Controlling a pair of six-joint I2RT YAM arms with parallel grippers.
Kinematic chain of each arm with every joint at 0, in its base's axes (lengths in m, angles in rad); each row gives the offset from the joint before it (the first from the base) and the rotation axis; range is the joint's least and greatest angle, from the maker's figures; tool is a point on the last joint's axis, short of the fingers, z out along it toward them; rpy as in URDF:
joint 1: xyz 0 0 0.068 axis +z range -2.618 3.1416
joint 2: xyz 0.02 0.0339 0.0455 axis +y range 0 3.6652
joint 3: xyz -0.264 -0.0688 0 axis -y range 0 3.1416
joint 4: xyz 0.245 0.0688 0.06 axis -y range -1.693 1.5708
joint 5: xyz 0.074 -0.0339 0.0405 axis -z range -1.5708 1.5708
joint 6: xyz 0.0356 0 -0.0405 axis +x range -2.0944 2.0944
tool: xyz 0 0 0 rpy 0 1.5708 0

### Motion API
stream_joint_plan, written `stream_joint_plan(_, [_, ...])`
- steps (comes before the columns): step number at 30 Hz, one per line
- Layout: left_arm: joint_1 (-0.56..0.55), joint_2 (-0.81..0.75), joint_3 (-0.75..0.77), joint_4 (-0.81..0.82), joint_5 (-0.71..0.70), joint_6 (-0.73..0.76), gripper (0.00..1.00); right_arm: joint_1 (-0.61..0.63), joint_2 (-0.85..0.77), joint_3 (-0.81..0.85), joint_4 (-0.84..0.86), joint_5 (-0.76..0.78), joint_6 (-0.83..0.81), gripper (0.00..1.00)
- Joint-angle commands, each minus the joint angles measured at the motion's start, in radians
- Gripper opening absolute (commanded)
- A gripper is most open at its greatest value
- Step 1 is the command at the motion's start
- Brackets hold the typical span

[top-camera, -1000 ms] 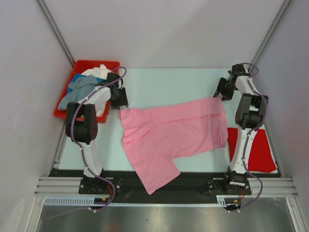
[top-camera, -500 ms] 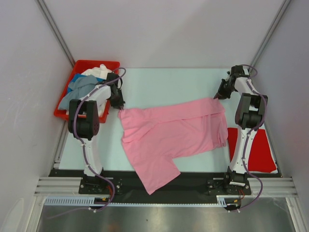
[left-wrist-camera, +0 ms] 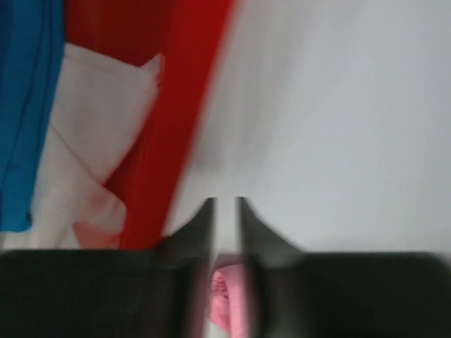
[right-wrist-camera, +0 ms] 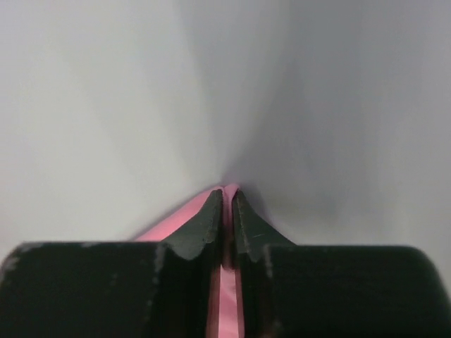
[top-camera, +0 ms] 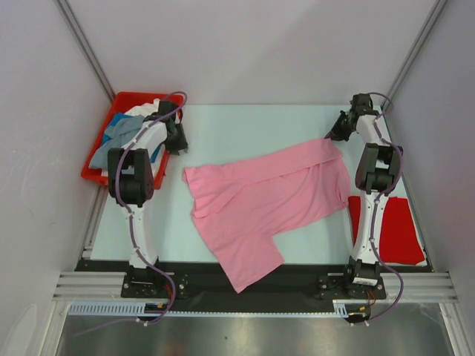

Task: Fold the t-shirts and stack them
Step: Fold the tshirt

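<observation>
At rear, right jaws pinch pink t-shirt point(top-camera: 274, 193) (tight).

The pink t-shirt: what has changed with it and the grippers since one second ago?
The right gripper closed on the far right corner of the pink t-shirt and pulled it farther away, turning the cloth slightly. The left gripper narrowed and moved farther away beside the red bin; whether it grips cloth is unclear. The red t-shirt stayed.

tool point(left-wrist-camera: 225, 202): fingers nearly together | pink t-shirt point(left-wrist-camera: 227, 301) low between them | red bin point(left-wrist-camera: 187, 105) left | blurred
</observation>
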Motion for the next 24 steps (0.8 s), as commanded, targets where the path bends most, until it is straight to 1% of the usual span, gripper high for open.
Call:
stream_joint_plan(1, [-0.003,-0.059,-0.013,-0.025,0.01,0.028,0.55,-0.001,0.029,0.074,-0.008,0.007,0.003,0.13])
stream_joint_plan(2, [-0.008,-0.097,-0.054,-0.025,0.001,0.041,0.63,-0.003,0.018,0.065,-0.008,0.007,0.0,0.18])
stream_joint_plan(3, [-0.015,-0.115,-0.075,-0.028,0.0,0.048,0.64,-0.003,0.01,0.054,-0.007,0.01,-0.007,0.26])
stream_joint_plan(4, [-0.02,-0.13,-0.094,-0.037,-0.008,0.054,0.67,-0.003,0.003,0.031,-0.01,0.014,-0.016,0.3])
stream_joint_plan(7, [-0.035,-0.158,-0.147,-0.057,-0.008,0.073,0.69,-0.007,-0.021,0.007,-0.024,0.009,-0.039,0.39])
stream_joint_plan(8, [-0.038,-0.158,-0.165,-0.057,-0.005,0.087,0.69,-0.009,-0.027,0.006,-0.033,0.023,-0.068,0.41])
stream_joint_plan(9, [-0.045,-0.158,-0.17,-0.06,0.0,0.09,0.69,-0.009,-0.033,0.006,-0.043,0.035,-0.085,0.46])
stream_joint_plan(11, [-0.049,-0.161,-0.187,-0.059,0.012,0.088,0.69,-0.012,-0.048,0.008,-0.063,0.049,-0.129,0.51])
stream_joint_plan(15, [-0.057,-0.159,-0.208,-0.044,0.007,0.073,0.69,-0.018,-0.044,0.04,-0.114,0.056,-0.191,0.53])
stream_joint_plan(19, [-0.06,-0.159,-0.216,-0.035,0.001,0.064,0.68,-0.026,-0.036,0.048,-0.12,0.061,-0.214,0.54])
stream_joint_plan(21, [-0.062,-0.161,-0.224,-0.027,-0.003,0.061,0.68,-0.027,-0.028,0.057,-0.12,0.053,-0.22,0.59])
stream_joint_plan(22, [-0.062,-0.155,-0.224,-0.024,-0.004,0.061,0.68,-0.029,-0.024,0.065,-0.12,0.044,-0.223,0.6])
stream_joint_plan(24, [-0.062,-0.147,-0.217,-0.027,0.012,0.064,0.64,-0.029,-0.007,0.072,-0.119,0.027,-0.221,0.6])
